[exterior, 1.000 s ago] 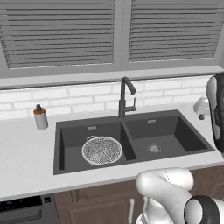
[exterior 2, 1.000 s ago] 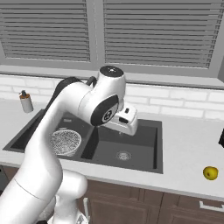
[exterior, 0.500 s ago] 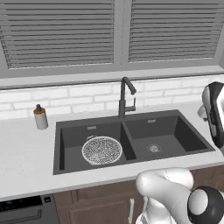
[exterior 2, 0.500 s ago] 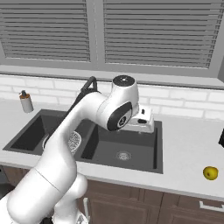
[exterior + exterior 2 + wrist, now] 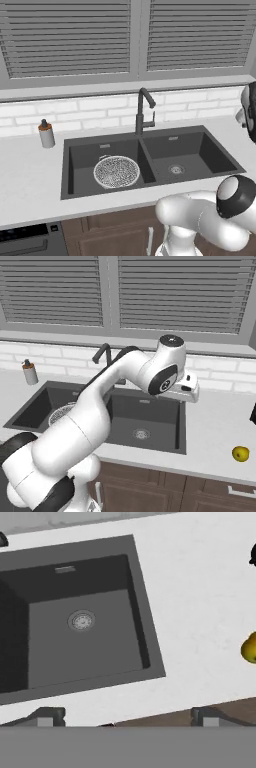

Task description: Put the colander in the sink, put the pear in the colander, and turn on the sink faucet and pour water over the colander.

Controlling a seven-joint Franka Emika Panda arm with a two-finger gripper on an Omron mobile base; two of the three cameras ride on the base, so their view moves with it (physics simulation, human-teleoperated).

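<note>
Item 1: round silvery-white mesh colander (image 5: 116, 171), which I log lying flat in the left basin of the dark grey rectangular double-basin sink (image 5: 150, 142), toward that basin's 4 o'clock corner.

Item 2: small yellow pear (image 5: 241, 453) on the white speckled table (image 5: 215, 431), well apart from the sink at its 4 o'clock in the right base view; at 3 o'clock in the hand view.

Item 3: tall slim dark grey faucet (image 5: 141, 112) with right-angled spout, upright at the sink's 12 o'clock, behind the divider.

Item 4: small soap bottle with a black top (image 5: 46, 134) on the table at the sink's 10 o'clock.

Item 5: my jaws (image 5: 125, 719), spread wide with nothing between them, hanging above the table edge by the right basin (image 5: 82, 637), whose round metal drain (image 5: 81, 620) shows.
</note>
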